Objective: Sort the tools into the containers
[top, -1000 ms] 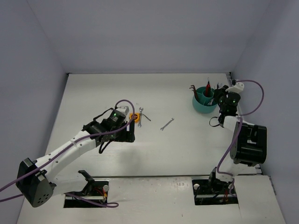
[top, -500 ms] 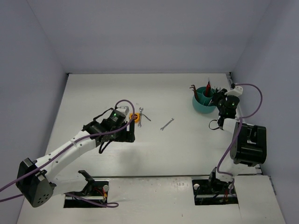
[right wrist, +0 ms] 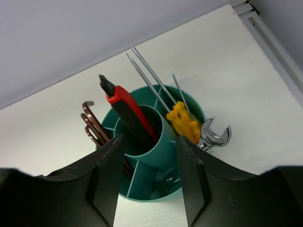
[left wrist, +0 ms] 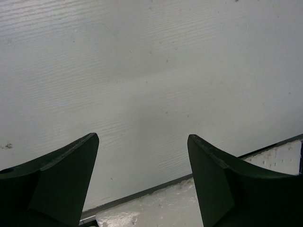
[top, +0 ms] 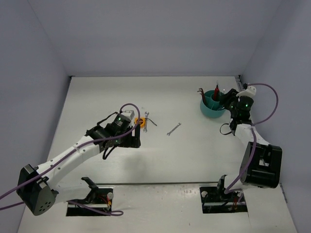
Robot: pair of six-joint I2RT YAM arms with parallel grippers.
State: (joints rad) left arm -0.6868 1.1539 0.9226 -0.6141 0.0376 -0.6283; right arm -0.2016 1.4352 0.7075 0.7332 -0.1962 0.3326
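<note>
Found the teal cup [top: 213,113] far on the right side of the table [top: 92,97], near the back corner. Saw the right gripper [top: 227,100] just beside this cup, at its right and a little higher than the rim. Looked through the right wrist camera and saw the right fingers [right wrist: 106,182] standing apart and gripping nothing, so open and empty, directed at the centre tube of the cup.

Noted inside the cup:
- a red-handled tool [right wrist: 131,116] in the centre tube, black tip up
- yellow-handled screwdrivers [right wrist: 183,119] in a compartment at the right, thin shafts leaning to the upper left
- a silver wrench [right wrist: 215,136] just beside them, open head above the rim
- brown hooked hex keys [right wrist: 92,124] in a compartment at the left, bent ends above the rim

Saw the left gripper [top: 132,140] low over the middle-left of the table, jaws wide apart and holding nothing. Saw only bare table surface between the left fingers [left wrist: 57,179] in the left wrist view.

Noticed on the table, just beyond this arm, an orange tape measure [top: 141,121], a small wrench [top: 147,116] and a dark hex key [top: 152,123], lying close together. Found one more wrench [top: 173,128] alone, between this group and the cup, well apart from the cup.
</note>
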